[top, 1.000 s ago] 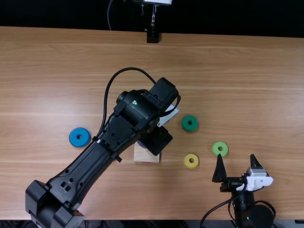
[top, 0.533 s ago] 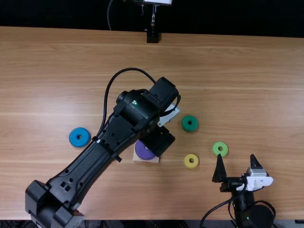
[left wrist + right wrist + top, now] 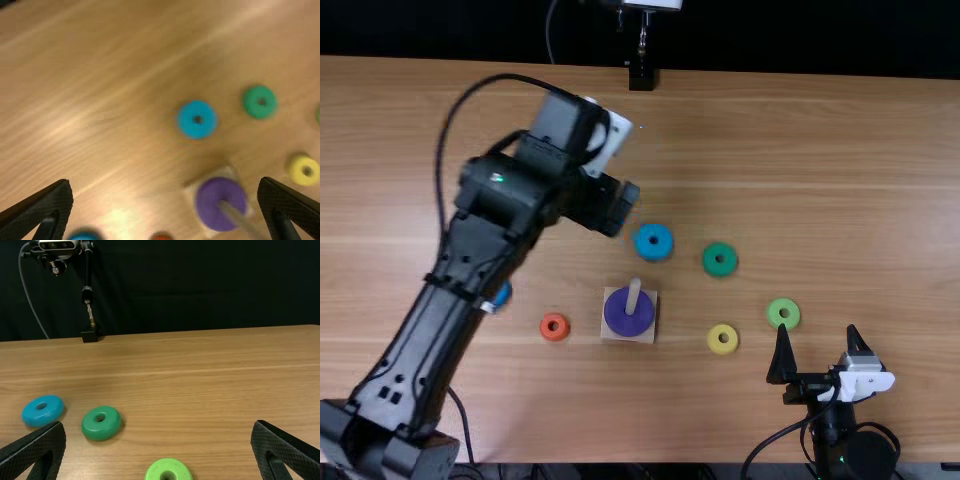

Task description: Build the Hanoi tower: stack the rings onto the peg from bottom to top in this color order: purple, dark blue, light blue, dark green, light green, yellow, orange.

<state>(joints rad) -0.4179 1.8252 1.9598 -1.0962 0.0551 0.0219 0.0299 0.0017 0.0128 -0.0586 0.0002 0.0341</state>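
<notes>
Left gripper (image 3: pixel 624 208) has swung off the purple ring (image 3: pixel 617 319), released; right gripper (image 3: pixel 817 329) likewise released.

My wooden worktop (image 3: pixel 820 150) bears the peg's base (image 3: pixel 609 336) and dark blue (image 3: pixel 502 294), light blue (image 3: pixel 645 248), dark green (image 3: pixel 712 265), light green (image 3: pixel 776 318), yellow (image 3: pixel 716 345), orange (image 3: pixel 548 331) rings.

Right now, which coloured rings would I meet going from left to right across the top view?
Dark blue ring, orange ring, purple ring around the peg, light blue ring, dark green ring, yellow ring, light green ring.
</notes>
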